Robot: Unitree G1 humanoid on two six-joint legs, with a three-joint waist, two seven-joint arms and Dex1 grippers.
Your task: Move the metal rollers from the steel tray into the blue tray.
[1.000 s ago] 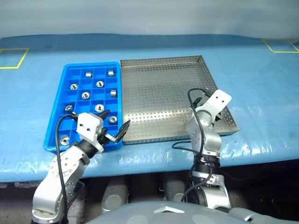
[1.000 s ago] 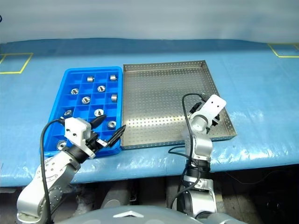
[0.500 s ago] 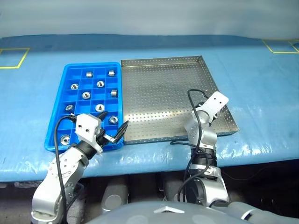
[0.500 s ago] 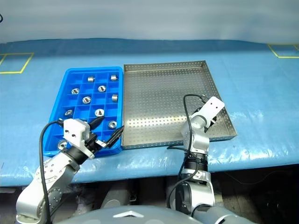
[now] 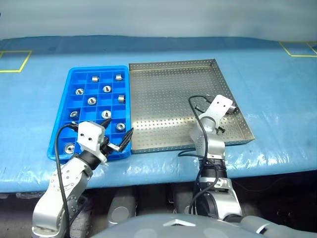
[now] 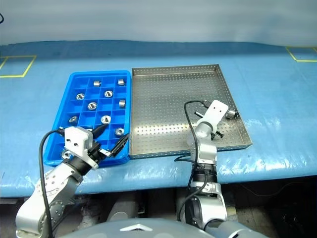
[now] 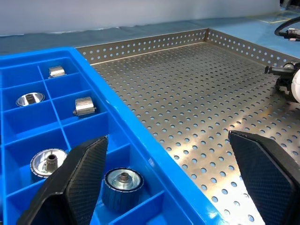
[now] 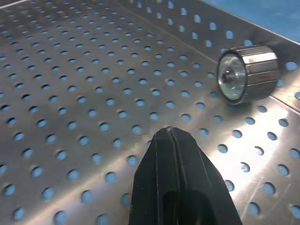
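even bright overhead light; glare patches on the steel tray [image 8: 262, 140]; views sharp, shadows soft.

From the head we looked forward and down over the table [image 5: 277, 89], both eyes sharing the blue tray [image 5: 69, 96] and the steel tray [image 5: 173, 99]. The left wrist view sat low at their shared edge (very close); the right wrist view hovered just above the perforated floor.
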